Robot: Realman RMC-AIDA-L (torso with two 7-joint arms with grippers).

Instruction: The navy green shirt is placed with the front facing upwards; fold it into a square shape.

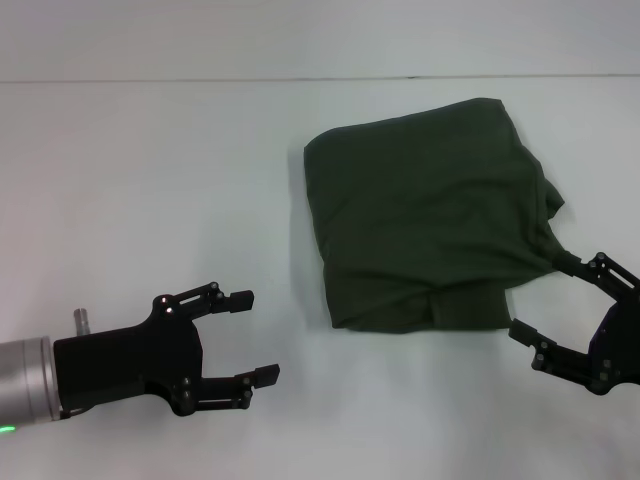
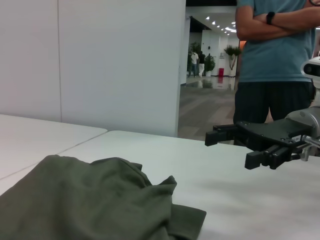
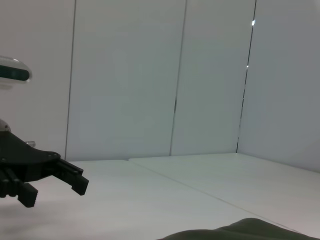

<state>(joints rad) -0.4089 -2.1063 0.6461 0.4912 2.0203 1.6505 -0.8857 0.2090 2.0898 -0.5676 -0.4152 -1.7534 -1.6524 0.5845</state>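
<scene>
No readable text, label or number shows anywhere.

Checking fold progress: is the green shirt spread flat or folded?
Folded. The navy green shirt lies as a compact, roughly square bundle with layered edges, no sleeves spread or lettering showing.

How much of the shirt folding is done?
Mostly done: the shirt lies folded into a rough square on the table. The left gripper waits open, apart from it. The right gripper, jaws open, sits at its corner. Left: tidying the bunched edge.
</scene>
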